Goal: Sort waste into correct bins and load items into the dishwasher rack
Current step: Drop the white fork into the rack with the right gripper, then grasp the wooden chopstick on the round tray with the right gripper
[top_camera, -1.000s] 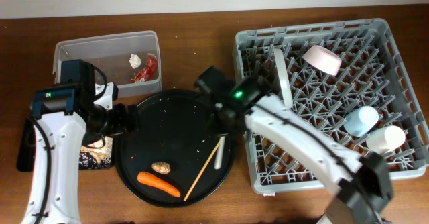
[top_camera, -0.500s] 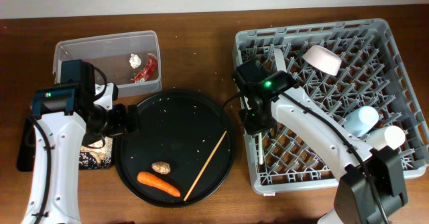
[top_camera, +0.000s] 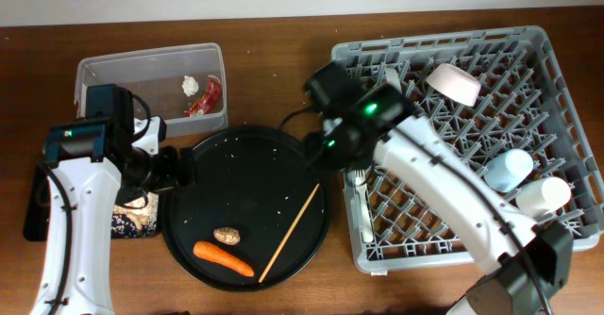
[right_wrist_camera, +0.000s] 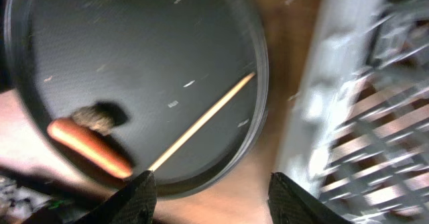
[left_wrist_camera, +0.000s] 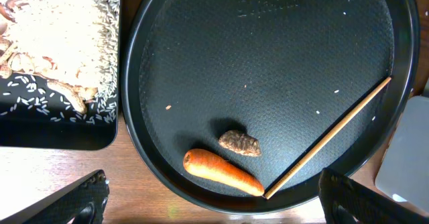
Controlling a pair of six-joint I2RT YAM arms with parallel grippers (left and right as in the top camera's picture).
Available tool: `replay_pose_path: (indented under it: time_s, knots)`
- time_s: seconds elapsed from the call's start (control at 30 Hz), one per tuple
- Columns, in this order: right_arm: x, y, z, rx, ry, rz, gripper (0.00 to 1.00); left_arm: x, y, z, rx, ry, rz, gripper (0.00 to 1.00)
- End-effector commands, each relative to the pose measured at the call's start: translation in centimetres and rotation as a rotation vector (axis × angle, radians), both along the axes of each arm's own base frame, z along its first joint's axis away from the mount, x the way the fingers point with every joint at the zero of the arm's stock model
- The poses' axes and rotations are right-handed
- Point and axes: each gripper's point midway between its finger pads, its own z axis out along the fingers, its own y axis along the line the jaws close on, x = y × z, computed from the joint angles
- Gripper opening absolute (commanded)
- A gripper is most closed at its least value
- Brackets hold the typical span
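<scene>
On the round black tray (top_camera: 241, 169) lie an orange carrot (top_camera: 224, 258), a brown lump (top_camera: 226, 234) and a thin wooden chopstick (top_camera: 291, 233). My left gripper (top_camera: 179, 169) hangs open and empty over the tray's left rim; its view shows the carrot (left_wrist_camera: 223, 172), lump (left_wrist_camera: 239, 143) and chopstick (left_wrist_camera: 328, 137). Open and empty, my right gripper (top_camera: 323, 150) hovers between the tray and the grey rack (top_camera: 528, 46). The white fork (top_camera: 365, 211) lies in the rack's left side. The rack also holds a plate (top_camera: 396, 107), pink bowl (top_camera: 454, 83), blue cup (top_camera: 508, 169) and cream cup (top_camera: 545, 194).
The clear tub (top_camera: 123, 70) at the back left holds a red wrapper (top_camera: 206, 96) and crumpled white paper (top_camera: 190, 85). A shallow black tray (left_wrist_camera: 60, 127) with beige scraps (left_wrist_camera: 53, 43) sits left of the round tray. The right wrist view is blurred, showing the chopstick (right_wrist_camera: 201, 121) and rack wall (right_wrist_camera: 322, 83).
My right arm carried the fork from the round tray to the rack, opened its jaws and left it there, then swung back left toward the tray. The left arm stayed still.
</scene>
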Motion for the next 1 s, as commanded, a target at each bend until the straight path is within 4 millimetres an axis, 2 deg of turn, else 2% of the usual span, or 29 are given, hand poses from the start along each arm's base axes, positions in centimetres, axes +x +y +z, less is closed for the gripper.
replay_pose_path:
  time_s: [0.0,0.07,0.17,0.3,0.47,0.7,0.73,0.8,0.97]
  knots:
    - [-3.2,2.9,-3.3,-0.005,0.145,-0.127,0.58,-0.1,-0.3,0.0,-0.010,-0.005,-0.007,0.99]
    - [-5.1,3.9,-6.4,-0.048,0.210,-0.194,0.58,-0.1,-0.3,0.0,-0.010,-0.004,-0.008,0.99]
    - [-6.7,4.8,-10.1,-0.070,0.245,-0.248,0.58,-0.1,-0.3,0.0,-0.010,-0.004,-0.007,0.99]
    - [-7.4,5.3,-13.4,-0.058,0.248,-0.282,0.58,-0.1,-0.3,0.0,-0.010,-0.005,-0.008,0.99]
    - [-7.7,4.6,-15.5,-0.088,0.258,-0.327,0.57,-0.1,-0.3,0.0,-0.010,-0.004,-0.007,0.99]
    - [-8.1,4.7,-19.0,-0.145,0.293,-0.328,0.56,-0.1,-0.3,0.0,-0.010,-0.004,-0.007,0.99]
    - [-8.1,4.6,-19.1,-0.149,0.295,-0.328,0.52,-0.1,-0.3,0.0,-0.010,-0.004,-0.007,0.99]
    - [-8.1,4.6,-19.1,-0.149,0.296,-0.328,0.36,-0.1,-0.3,0.0,-0.010,-0.004,-0.007,0.99]
    - [-8.3,4.9,-19.0,-0.136,0.312,-0.325,0.19,-0.1,-0.3,0.0,-0.010,-0.004,-0.008,0.99]
